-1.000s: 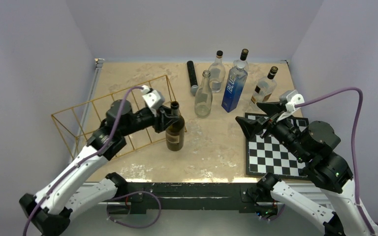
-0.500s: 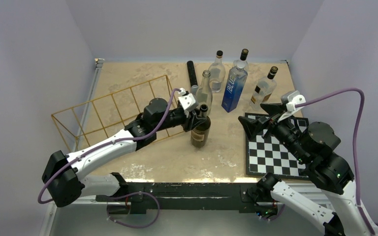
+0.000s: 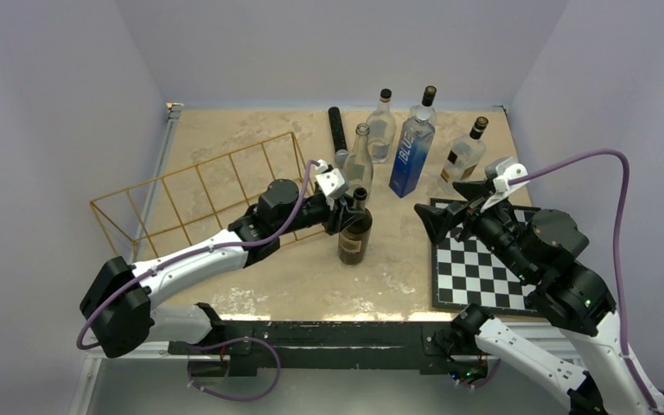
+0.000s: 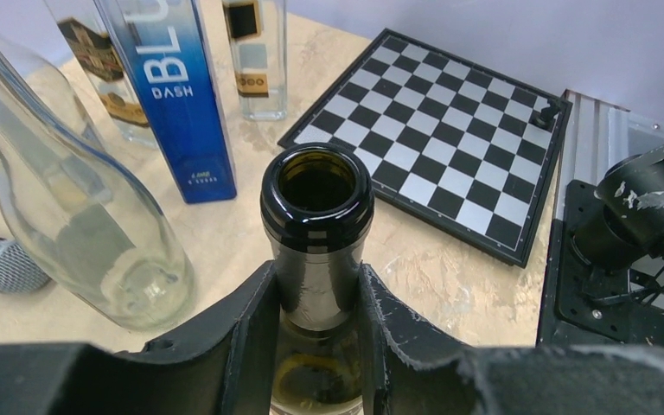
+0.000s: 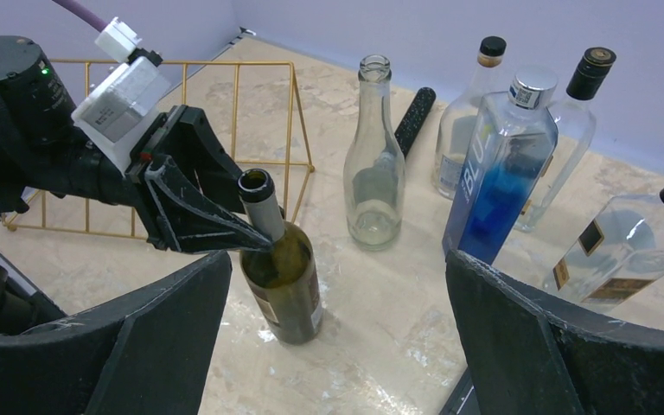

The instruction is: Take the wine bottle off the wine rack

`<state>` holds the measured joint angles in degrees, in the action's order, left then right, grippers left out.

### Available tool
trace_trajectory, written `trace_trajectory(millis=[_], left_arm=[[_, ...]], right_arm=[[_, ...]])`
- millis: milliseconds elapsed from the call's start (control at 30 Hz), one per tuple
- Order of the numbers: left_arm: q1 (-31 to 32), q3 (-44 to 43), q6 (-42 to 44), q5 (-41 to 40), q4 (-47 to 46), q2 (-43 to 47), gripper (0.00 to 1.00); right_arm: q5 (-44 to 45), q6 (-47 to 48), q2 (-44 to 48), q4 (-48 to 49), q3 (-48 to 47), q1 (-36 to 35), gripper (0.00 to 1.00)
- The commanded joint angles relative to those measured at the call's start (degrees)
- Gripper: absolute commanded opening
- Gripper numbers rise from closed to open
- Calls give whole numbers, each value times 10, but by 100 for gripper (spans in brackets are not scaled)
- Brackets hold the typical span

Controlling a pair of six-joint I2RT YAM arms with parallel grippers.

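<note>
Top: high above and behind the near edge, looking down over the whole table (image 3: 225, 138). Left wrist: close behind the wine bottle (image 4: 316, 203) neck, facing the chessboard (image 4: 441, 121). Right wrist: farther off, facing back toward the wine rack (image 5: 236, 112). Same bottle in all three.

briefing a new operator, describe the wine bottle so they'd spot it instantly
On the table, look between the gold wire wine rack and the chessboard. The wine bottle stands upright there, neck in the left pincer. It alone is dark glass; its neighbours are clear or blue.
</note>
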<state>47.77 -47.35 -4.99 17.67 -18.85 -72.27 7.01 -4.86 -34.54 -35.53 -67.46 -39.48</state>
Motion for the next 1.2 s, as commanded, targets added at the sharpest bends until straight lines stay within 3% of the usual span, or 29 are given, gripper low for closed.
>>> trace_trajectory(millis=[0, 433, 567, 667, 767, 967, 1167], left_arm=[[3, -2, -18, 5, -108, 0, 17], [3, -20, 4, -35, -35, 42, 97], [2, -35, 25, -68, 8, 82, 99], [2, -90, 42, -111, 130, 109, 99], [2, -110, 73, -170, 185, 153, 99], [1, -88, 117, -329, 258, 276, 99], [1, -35, 150, -406, 326, 386, 99]], right_arm=[[11, 2, -3, 16, 2, -2, 99], [-32, -31, -32, 13, 1, -2, 99], [-68, -54, -63, 23, 0, -2, 98], [-107, -79, -93, 32, -5, -3, 97], [-118, -95, -129, 43, -12, -12, 97], [-108, -114, -213, 77, -21, -60, 96], [-59, -103, -302, 72, -49, -83, 90]])
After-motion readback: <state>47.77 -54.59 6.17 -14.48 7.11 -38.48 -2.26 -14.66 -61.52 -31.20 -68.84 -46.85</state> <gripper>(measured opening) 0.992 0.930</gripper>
